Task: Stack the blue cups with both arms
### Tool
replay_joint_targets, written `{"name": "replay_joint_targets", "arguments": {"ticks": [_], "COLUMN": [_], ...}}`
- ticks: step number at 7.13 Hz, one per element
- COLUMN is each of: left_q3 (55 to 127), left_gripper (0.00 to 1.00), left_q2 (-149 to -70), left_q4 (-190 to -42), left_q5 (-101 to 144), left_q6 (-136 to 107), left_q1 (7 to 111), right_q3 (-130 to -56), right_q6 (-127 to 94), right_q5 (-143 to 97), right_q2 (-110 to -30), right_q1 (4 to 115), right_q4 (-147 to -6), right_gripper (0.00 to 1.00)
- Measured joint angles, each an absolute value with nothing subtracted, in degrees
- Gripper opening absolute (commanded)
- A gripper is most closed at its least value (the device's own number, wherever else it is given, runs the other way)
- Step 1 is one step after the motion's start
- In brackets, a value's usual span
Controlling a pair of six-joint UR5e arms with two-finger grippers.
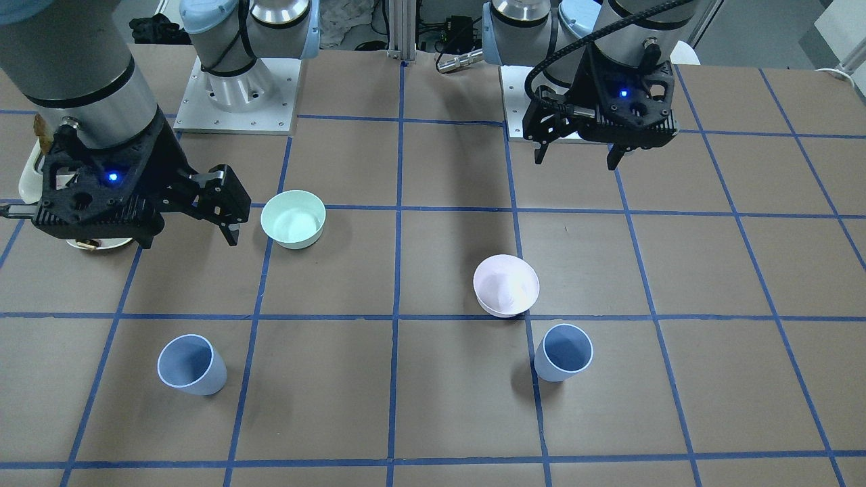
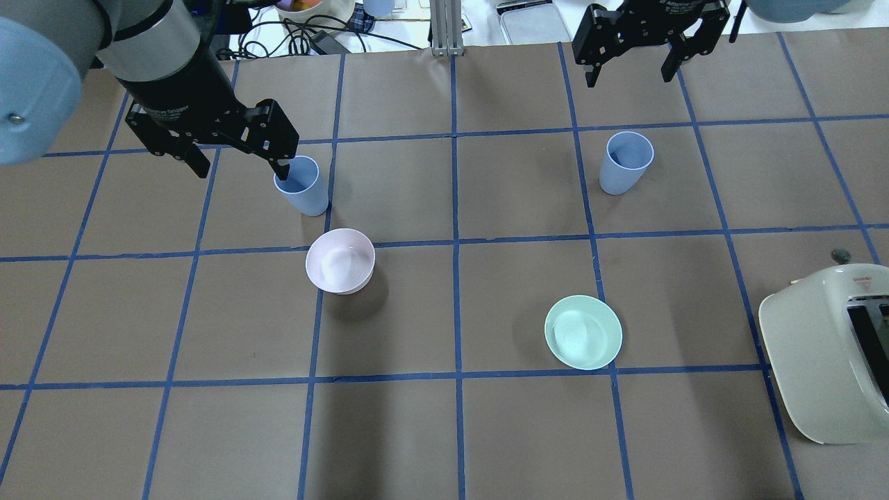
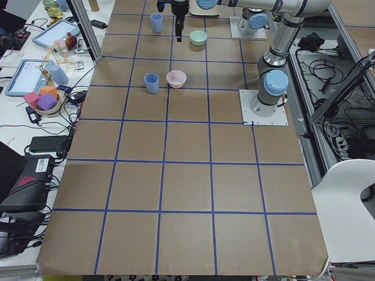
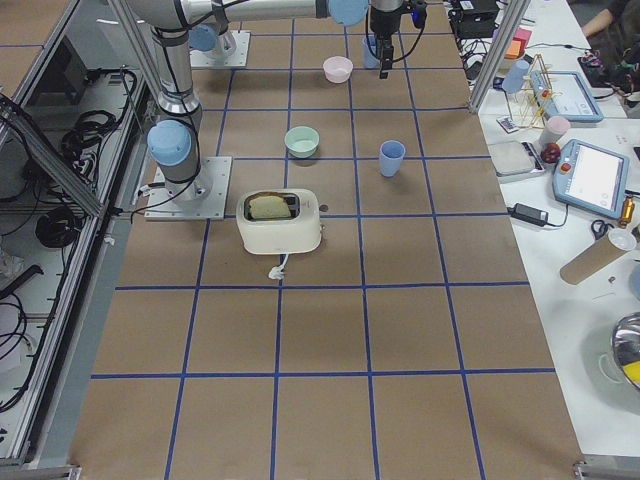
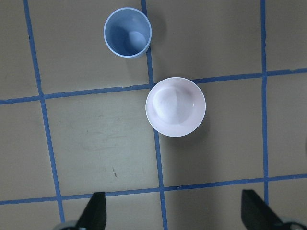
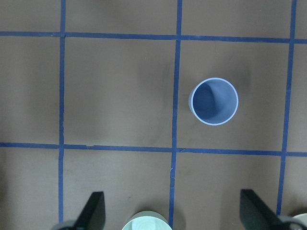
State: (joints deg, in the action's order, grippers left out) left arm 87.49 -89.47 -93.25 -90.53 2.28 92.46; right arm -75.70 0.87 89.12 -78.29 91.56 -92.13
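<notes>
Up over the table [image 5: 96, 139], the left gripper [image 5: 172, 193] hung with its two fingers [image 5: 96, 213] spread wide and nothing between them. Just ahead of the fingertips, roughly centred between them, sat the pink bowl [image 5: 175, 106], upright, at a crossing of the blue tape lines [image 5: 43, 120]. Beyond the bowl, offset toward one finger, stood a blue cup [image 5: 127, 32], upright and empty, near the bowl but not touching it. The right gripper [image 6: 171, 199] likewise hung above the table, its fingers just as wide apart and holding nothing. Closest to it, level with the fingers and between them, showed the rim of the green bowl [image 6: 147, 221]. Farther ahead, offset toward one finger, stood the other blue cup [image 6: 214, 101], upright, empty and alone in its taped square. The two cups stood well apart. Off behind that gripper, toward the robot's side of the table, sat a cream toaster [image 2: 826, 354].
</notes>
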Motion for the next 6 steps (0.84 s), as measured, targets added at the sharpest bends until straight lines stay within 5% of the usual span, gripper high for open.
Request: {"name": "replay_joint_targets", "arguments": {"ticks": [6], "left_q3": [87.52], "left_gripper": [1.0], "left_q2": [-89.72], "left_q4": [-93.25], "left_q5": [-90.49], "left_q6": [2.25], "left_q1": [92.46], "right_q3": [-75.82], "right_q6": [2.34], "right_q5": [89.53], "right_q2": [-78.37], "right_q1": [90.25], "right_q4": [-92.05], "right_gripper": [1.0]}}
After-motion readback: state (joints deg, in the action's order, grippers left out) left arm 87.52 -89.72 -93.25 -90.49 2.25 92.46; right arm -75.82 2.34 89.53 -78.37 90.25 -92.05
